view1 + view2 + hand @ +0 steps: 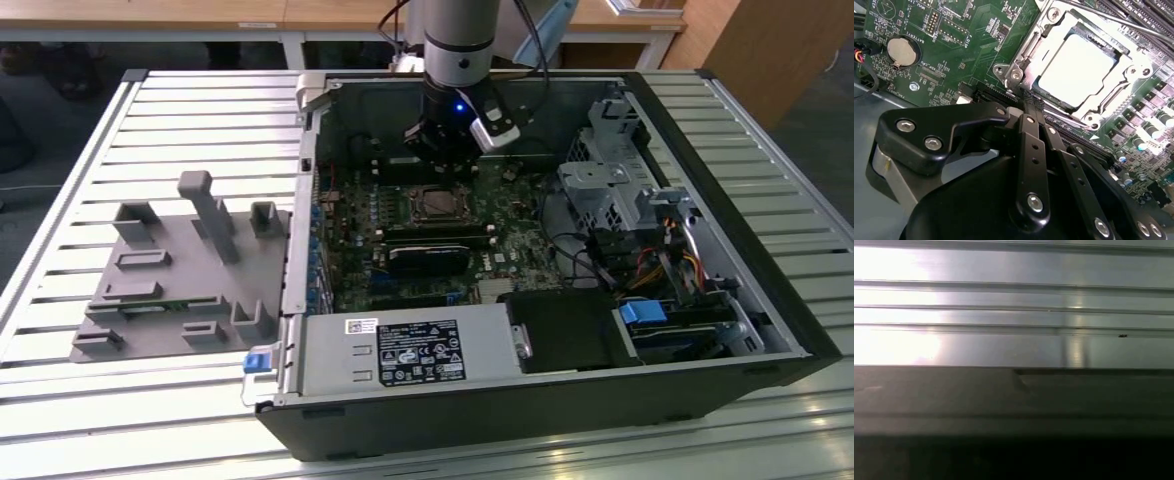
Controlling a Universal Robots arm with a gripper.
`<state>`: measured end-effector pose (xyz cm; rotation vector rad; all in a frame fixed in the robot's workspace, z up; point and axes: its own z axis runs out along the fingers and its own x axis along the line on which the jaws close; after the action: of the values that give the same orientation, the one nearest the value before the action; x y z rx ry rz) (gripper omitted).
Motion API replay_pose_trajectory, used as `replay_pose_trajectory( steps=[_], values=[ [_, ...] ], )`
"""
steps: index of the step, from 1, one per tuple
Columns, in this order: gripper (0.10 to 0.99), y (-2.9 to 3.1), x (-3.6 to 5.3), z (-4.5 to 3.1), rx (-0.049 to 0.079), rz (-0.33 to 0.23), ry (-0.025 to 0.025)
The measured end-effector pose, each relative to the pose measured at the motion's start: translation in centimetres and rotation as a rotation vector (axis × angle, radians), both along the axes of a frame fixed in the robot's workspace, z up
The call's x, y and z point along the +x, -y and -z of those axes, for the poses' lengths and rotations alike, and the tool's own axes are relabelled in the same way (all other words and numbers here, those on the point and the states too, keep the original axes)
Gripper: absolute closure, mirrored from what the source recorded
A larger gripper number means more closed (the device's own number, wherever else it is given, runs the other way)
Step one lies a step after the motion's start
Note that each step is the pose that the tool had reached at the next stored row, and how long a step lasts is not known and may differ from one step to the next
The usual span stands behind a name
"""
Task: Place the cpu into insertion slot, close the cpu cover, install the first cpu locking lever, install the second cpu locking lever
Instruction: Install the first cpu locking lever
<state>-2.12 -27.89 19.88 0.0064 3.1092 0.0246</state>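
The cpu (pixel 1079 67), a pale silver square, lies in the insertion slot (pixel 437 205) on the green motherboard inside the open computer case. The cpu cover (pixel 1026 50), a silver frame, lies flat around it. A thin metal locking lever (pixel 1114 22) runs along one side of the socket. In the second wrist view my gripper (pixel 1032 106) is shut, its black fingers (pixel 1030 135) pressed together, tips just off a corner of the cover with nothing seen between them. In the exterior view the gripper (pixel 447 150) hangs low in the case, just behind the socket.
A black fan card (pixel 427 260) sits in front of the socket, and a power supply (pixel 407 350) sits nearer still. A drive cage (pixel 607 190) and cables crowd the exterior view's right. A grey fixture (pixel 187 265) rests on the slatted table (pixel 160 110). A coin battery (pixel 901 51) is nearby.
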Motion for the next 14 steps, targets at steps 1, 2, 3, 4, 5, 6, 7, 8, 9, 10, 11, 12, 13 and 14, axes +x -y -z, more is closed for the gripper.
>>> replay_pose_trajectory(
  steps=[1, 2, 3, 4, 5, 6, 7, 8, 9, 10, 11, 12, 13, 14],
  values=[
    [0.98, 0.0, 0.0, 0.0, 0.0, 0.0, 0.0001],
    [0.98, -0.01, 0.0, 0.01, 0.0, 0.0, 0.0001],
    [0.98, -0.01, 0.0, -0.01, 0.0, 0.0, 0.0003],
    [0.98, -0.02, 0.01, -0.04, 0.001, 0.0, 0.0005],
    [0.98, -0.02, 0.01, -0.08, 0.001, 0.0, 0.0007],
    [0.98, -0.02, 0.01, -0.1, 0.001, 0.0, 0.0007],
    [0.98, -0.02, 0.01, -0.12, 0.001, 0.0, 0.0005],
    [0.98, -0.01, 0.0, -0.13, 0.0, 0.0, 0.0003],
    [0.98, -0.01, 0.01, -0.12, -0.001, 0.0, 0.0004],
    [0.98, -0.01, 0.0, -0.12, -0.003, 0.0, 0.0002],
    [0.98, -0.01, 0.0, -0.12, -0.004, 0.0, 0.0003],
    [0.98, -0.01, 0.01, -0.1, -0.005, 0.0, 0.0002],
    [0.98, -0.01, 0.01, -0.08, -0.008, 0.0, 0.0001],
    [0.98, -0.01, 0.01, -0.04, -0.011, 0.0, 0.0001]
  ],
)
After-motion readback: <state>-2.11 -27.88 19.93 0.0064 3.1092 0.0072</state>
